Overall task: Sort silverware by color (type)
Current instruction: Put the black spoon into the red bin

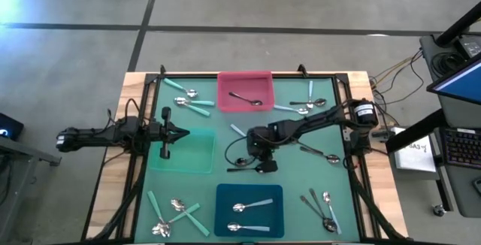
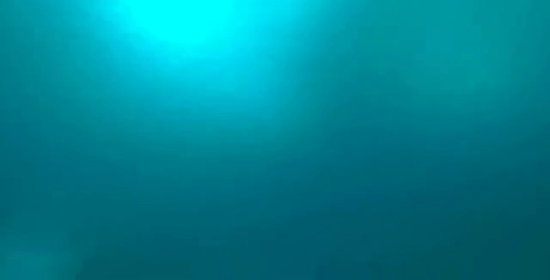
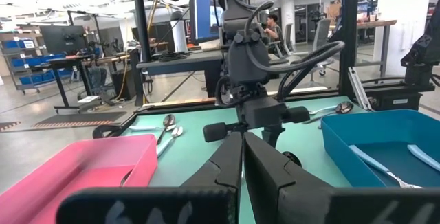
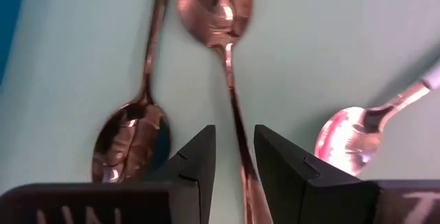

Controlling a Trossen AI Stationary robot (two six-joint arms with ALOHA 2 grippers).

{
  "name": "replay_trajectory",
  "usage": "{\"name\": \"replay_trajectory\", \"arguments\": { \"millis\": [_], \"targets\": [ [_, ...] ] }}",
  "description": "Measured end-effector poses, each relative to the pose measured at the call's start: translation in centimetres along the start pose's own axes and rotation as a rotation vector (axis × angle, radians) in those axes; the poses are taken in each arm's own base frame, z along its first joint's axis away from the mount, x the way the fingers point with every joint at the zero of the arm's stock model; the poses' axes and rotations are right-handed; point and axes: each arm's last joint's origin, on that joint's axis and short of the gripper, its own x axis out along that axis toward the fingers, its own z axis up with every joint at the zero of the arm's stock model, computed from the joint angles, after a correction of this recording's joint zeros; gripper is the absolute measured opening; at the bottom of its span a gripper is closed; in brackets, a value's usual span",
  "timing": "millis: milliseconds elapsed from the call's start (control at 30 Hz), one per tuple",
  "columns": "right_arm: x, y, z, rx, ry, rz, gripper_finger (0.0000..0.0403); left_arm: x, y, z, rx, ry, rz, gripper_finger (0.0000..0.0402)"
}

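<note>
Right wrist view: right tool (image 4: pixel 234 157) is set astride a dark-handled spoon (image 4: pixel 221 18) at desk centre, fingers beside the handle, grip not confirmed | left tool (image 1: pixel 183 132) is pressed together, held over green tray (image 1: pixel 197 161) near left edge

Only a teal-blue blur; brighter glow near the top left.

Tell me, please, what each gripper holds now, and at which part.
The right gripper has its fingers on both sides of the thin handle of a plain dark metal spoon lying on the table. The left gripper is shut and holds nothing.
</note>
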Motion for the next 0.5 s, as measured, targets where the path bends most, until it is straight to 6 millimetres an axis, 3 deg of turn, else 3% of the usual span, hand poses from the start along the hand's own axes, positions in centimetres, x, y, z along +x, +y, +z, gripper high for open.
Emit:
{"name": "replay_trajectory", "arguments": {
  "millis": [267, 500],
  "targets": [
    [0.3, 0.0, -0.3, -0.05, -0.004, -0.011, 0.0095, 0.0, 0.0, 0.0, 0.0, 0.0, 0.0, 0.0],
    [1.8, -0.1, -0.6, -0.053, 0.019, -0.001, 0.0087, 0.0, 0.0, 0.0, 0.0, 0.0, 0.0, 0.0]
  ]
}}
